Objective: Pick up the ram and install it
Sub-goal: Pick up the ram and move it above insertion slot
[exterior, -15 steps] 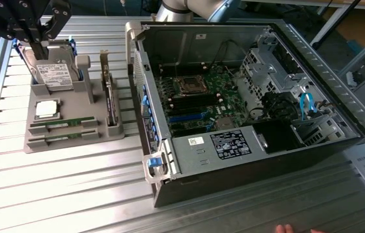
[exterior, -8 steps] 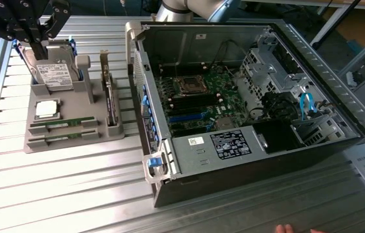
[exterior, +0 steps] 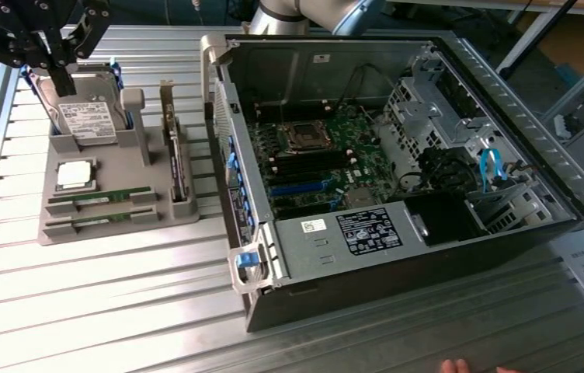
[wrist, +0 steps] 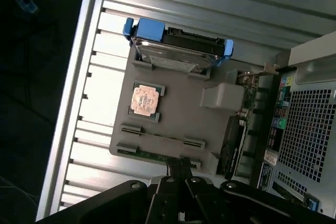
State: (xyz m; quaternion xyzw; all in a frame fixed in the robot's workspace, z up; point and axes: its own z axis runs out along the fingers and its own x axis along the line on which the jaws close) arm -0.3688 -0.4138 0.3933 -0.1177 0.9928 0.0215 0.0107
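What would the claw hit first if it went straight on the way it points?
Probably the outer ram stick on the gray holder; the claw hangs above it, depth unclear.

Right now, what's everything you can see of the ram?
The ram is two slim green circuit-board sticks, one beside the other, standing on edge in parallel slots of the grey holder, with grey blocks at their ends. They sit beside the silver processor, at the end away from the hard drive. The shut hand hangs over the hard-drive end, touching neither.

Two ram sticks (exterior: 100, 195) lie in a tray (exterior: 118, 172) beside the computer case (exterior: 396, 299).
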